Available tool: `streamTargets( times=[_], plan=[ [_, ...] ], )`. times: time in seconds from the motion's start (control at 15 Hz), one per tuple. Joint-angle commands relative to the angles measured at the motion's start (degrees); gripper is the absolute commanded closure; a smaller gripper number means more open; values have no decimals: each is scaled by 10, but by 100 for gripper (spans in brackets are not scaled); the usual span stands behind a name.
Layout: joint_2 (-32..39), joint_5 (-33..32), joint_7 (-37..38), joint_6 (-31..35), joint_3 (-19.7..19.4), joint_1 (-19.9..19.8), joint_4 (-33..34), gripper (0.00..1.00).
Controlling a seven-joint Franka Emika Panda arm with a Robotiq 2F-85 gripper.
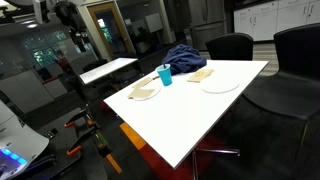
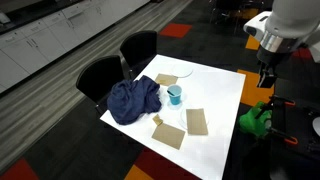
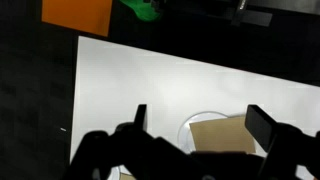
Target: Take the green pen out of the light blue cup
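The light blue cup (image 1: 165, 76) stands upright near the middle of the white table (image 1: 190, 120), next to a dark blue cloth (image 1: 186, 58). It also shows in an exterior view (image 2: 175, 96). The green pen is too small to make out; only a faint sliver shows at the cup's rim. My gripper (image 2: 266, 76) hangs above the table's edge, well away from the cup. In the wrist view my gripper (image 3: 200, 122) is open and empty, looking down on a white plate (image 3: 185, 127) with a brown napkin (image 3: 225, 135) on it. The cup is out of the wrist view.
Brown napkins (image 2: 197, 121) (image 2: 168, 133) lie on the table near the cup. Two black chairs (image 2: 100, 75) (image 2: 138, 45) stand along one side. A green object (image 2: 255, 120) sits beside the table, near the arm's base.
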Motion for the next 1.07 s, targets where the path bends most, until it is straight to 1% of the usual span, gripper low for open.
streamTargets(
  times=[0.0, 0.53, 1.0],
  plan=[
    [2, -7, 6, -2, -15, 17, 1, 0],
    [2, -7, 6, -2, -15, 17, 1, 0],
    [60, -9, -10, 33, -25, 24, 31, 0]
  ],
)
